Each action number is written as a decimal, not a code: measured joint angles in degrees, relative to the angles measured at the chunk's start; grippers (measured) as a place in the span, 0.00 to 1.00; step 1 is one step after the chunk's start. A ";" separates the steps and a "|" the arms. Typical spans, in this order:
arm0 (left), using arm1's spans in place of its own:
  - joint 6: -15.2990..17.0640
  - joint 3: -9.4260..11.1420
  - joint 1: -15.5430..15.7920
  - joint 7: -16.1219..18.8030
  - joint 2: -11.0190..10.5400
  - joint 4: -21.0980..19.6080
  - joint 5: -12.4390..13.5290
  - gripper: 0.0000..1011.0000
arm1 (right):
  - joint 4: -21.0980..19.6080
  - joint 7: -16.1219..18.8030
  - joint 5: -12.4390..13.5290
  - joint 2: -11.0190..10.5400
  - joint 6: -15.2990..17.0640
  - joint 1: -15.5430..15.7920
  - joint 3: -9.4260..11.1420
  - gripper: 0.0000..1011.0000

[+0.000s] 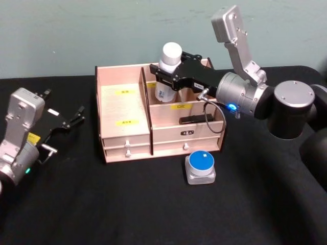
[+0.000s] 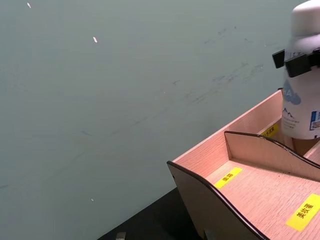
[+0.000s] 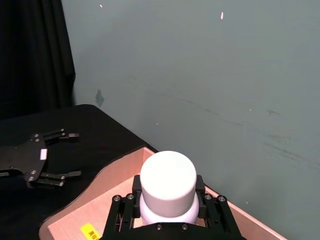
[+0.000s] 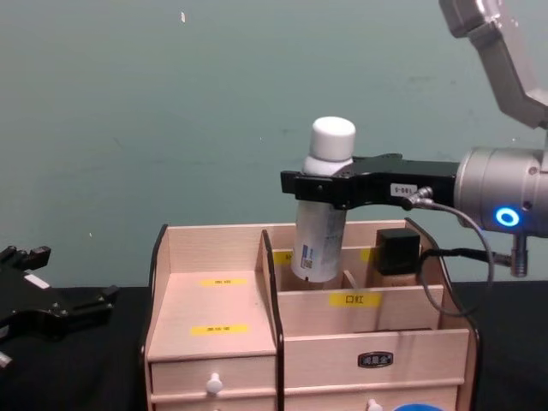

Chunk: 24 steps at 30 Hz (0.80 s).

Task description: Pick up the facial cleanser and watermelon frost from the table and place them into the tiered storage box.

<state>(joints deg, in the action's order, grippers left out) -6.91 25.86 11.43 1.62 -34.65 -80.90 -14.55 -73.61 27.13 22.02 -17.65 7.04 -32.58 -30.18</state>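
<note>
Above the rear middle compartment of the light wooden tiered storage box [image 1: 122, 76], the white facial cleanser bottle [image 4: 317, 244] with its round white cap hangs slightly tilted. Its lower end is sunk below the box's back wall, and whether it touches the floor cannot be told. The right gripper [image 4: 318, 188] clamps the bottle just under the cap, its black fingers closed to the bottle's width, one on each side. A small black rectangular object [image 1: 194, 120] lies in the box's front right compartment. On the black table [image 1: 153, 214] near the box's front right corner sits the watermelon frost [image 1: 201, 166], a small grey jar with a round blue lid. The left gripper [image 3: 67, 155] sits low over the table well left of the box, fingers spread and empty.
</note>
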 joint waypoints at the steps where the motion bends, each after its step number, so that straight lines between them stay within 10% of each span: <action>1: 0.00 0.00 0.00 0.00 0.00 0.00 0.00 1.00 | 0.35 0.00 -0.04 0.20 -0.07 -0.17 0.03 0.59; 24: 0.00 0.00 0.00 0.00 0.00 0.00 0.00 1.00 | 6.63 1.43 -0.71 3.02 -0.61 -2.56 0.40 0.58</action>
<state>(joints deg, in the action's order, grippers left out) -6.91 25.86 11.43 1.62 -34.64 -80.90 -14.55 -66.98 28.56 21.31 -14.63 6.44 -35.15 -29.77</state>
